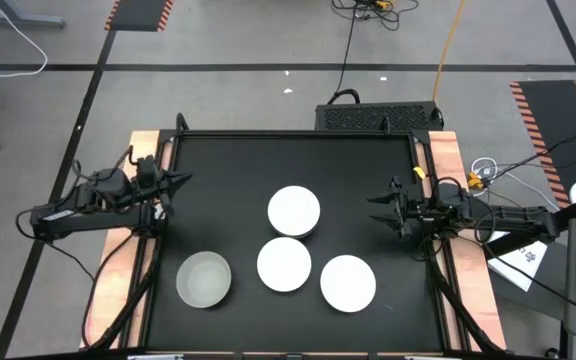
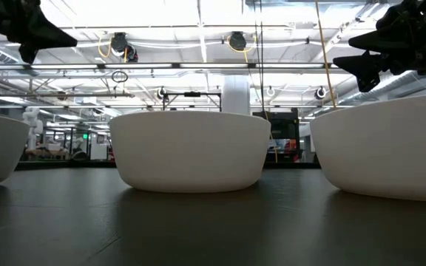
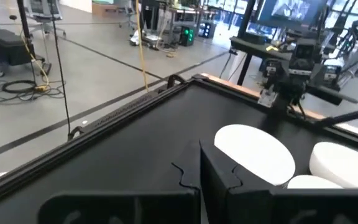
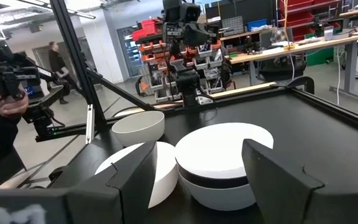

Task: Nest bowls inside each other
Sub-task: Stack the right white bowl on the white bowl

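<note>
The stack of bowls (image 1: 294, 211) sits mid-table; in the right wrist view this stack (image 4: 219, 162) shows a white top, a black band and white below. Two single white bowls (image 1: 284, 264) (image 1: 347, 282) stand on the mat nearer the near edge. A pale grey bowl (image 1: 204, 279) stands near-left. My left gripper (image 1: 180, 183) hovers shut at the table's left edge, above the mat. My right gripper (image 1: 376, 207) hovers open at the right side, its fingers (image 4: 135, 180) pointing at the stack from a short way off.
The black mat (image 1: 238, 170) is bare along its far edge. Wooden table edges and black frame rails (image 1: 423, 150) border it. A black box (image 1: 378, 116) stands past the far edge. A person (image 4: 5, 118) holding a device stands beyond the table's near side.
</note>
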Tool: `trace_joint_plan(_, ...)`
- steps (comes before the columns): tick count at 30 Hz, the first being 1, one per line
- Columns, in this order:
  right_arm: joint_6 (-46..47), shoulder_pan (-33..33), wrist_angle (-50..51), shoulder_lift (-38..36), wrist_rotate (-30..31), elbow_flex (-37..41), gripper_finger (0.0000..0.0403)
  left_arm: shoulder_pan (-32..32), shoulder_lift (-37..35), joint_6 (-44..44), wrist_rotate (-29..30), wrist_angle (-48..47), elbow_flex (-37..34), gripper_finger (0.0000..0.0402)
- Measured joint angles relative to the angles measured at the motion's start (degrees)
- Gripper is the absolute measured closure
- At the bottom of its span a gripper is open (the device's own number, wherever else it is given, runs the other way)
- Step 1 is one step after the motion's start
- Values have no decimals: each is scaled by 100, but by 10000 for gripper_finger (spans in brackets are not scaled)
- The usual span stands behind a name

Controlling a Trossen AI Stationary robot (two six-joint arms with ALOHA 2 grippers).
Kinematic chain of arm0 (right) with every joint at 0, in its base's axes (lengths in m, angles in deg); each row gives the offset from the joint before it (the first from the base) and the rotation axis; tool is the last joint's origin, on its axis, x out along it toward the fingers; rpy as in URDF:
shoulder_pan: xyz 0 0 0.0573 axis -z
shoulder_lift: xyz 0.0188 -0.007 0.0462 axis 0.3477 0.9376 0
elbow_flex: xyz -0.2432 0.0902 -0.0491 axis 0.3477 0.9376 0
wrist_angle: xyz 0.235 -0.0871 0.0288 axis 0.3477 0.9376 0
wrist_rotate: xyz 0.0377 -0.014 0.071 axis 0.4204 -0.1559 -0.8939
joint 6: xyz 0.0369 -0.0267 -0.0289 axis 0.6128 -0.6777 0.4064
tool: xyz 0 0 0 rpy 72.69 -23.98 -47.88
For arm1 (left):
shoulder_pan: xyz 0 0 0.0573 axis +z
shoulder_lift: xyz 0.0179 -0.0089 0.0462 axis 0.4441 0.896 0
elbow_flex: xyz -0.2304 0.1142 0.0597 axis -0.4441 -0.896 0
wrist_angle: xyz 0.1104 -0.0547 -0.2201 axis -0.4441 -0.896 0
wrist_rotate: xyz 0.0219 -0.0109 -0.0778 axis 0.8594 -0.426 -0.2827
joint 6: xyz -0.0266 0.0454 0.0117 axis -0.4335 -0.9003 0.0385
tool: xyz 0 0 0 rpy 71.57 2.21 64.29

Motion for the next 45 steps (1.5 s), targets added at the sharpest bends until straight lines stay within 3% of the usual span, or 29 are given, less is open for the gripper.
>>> trace_joint_plan(6,-13,0,1,0,0,0,174,0,1,425,251,215,-430,401)
trace_joint_plan(19,-106,1,235,0,-30,0,174,0,1,197,-95,1338,-1593,401)
trace_joint_plan(27,-476,-1,-431,219,-1001,-143,174,-2,1,-195,-287,1364,-1625,399)
trace_joint_plan(37,-519,-96,-127,1705,-1033,-1533,174,-2,1,-360,-394,1371,-1625,400)
trace_joint_plan(45,-514,-947,799,3086,-1040,-2884,174,-1,1,-418,-410,1373,-1625,394)
